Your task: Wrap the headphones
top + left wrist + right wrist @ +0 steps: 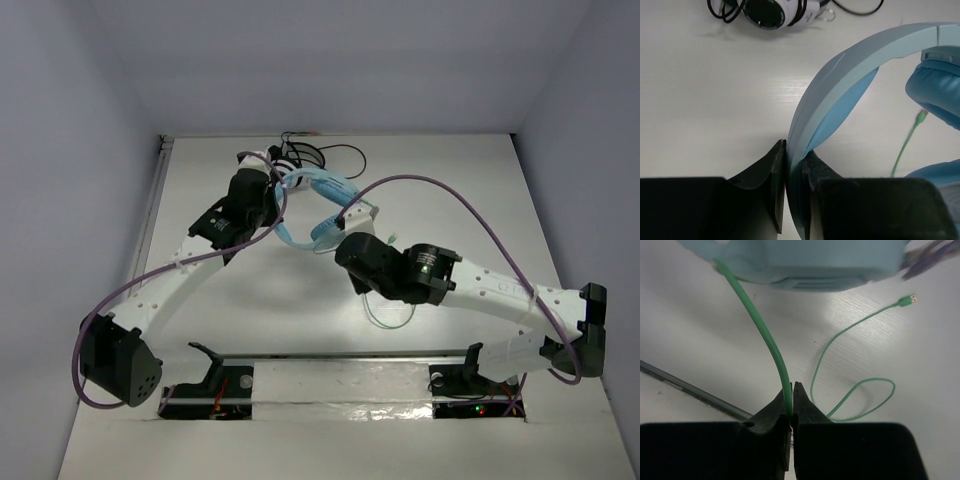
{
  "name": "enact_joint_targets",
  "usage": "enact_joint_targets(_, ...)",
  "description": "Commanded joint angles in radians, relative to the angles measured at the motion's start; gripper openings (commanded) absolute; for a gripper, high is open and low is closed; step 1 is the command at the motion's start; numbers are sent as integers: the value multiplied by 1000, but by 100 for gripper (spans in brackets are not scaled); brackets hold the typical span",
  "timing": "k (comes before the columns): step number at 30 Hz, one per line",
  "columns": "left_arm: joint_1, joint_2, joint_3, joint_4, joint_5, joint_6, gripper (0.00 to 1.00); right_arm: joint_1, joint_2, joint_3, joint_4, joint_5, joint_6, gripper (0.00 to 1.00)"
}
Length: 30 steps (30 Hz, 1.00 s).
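Left fingers [774, 175]: clamped on headphones' [880, 50] band [815, 115], arching rightward toward ear cups [937, 87].
Right fingers [774, 416]: pinching green cable [762, 332], which rises to a cup.

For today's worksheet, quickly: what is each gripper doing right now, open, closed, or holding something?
Left gripper: closed on the band of the headphones.
Right gripper: closed on the green cable.

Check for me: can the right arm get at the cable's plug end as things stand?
Probably not yet. The plug lies on the table with nothing over it, but the right gripper is shut on the cable and would have to let go first.
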Motion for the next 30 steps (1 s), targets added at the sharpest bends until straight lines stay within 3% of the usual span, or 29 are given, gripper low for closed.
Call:
enact_joint_targets(1,-20,-2,154,-84,10,162,0,11,-46,91,-120,100,-44,0)
enact_joint_targets(5,-41,19,221,-206,168,316,0,11,-29,148,-167,107,-80,2)
enact_joint_targets(10,-61,13,137,-157,361,328,0,11,-10,203,-199,129,-127,2)
enact_joint_targets(15,-70,-11,54,-77,522,334,0,11,-13,215,-229,207,-152,9)
enact_joint_targets(20,-90,-22,14,-54,598,347,0,2,5,232,-226,270,-175,23)
enact_joint_targets(23,-90,-56,0,-49,618,351,0,-21,8,220,-213,357,-150,23)
enact_joint_targets(30,-90,-103,-11,-26,730,342,0,-125,-56,114,-10,288,-193,25)
